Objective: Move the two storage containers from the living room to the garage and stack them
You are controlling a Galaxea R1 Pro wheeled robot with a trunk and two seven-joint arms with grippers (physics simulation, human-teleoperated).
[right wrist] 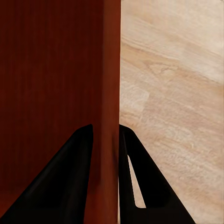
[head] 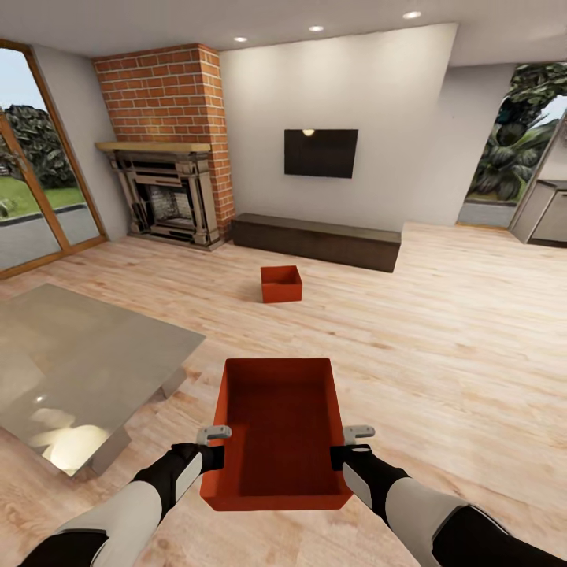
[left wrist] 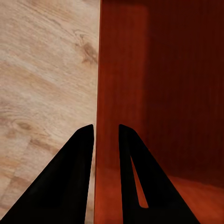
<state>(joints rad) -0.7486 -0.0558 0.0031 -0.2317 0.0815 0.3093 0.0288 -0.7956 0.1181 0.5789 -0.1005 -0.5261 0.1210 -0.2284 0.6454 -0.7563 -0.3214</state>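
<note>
Living room scene: we see the nearer orange-red rectangular open-top storage container (head: 277,425) held between both arms above the light wood plank floor (head: 441,339). We find the left gripper (left wrist: 106,135) clamped on its left wall, one finger inside and one outside; the right gripper (right wrist: 106,135) pinches the right wall likewise. The second orange-red open-top container (head: 281,283) rests on the planks farther ahead, before the long dark low cabinet (head: 319,239) under the black wall television (head: 320,153), with the red brick fireplace (head: 168,142) left of them and the glass-topped table (head: 79,362) nearby.
</note>
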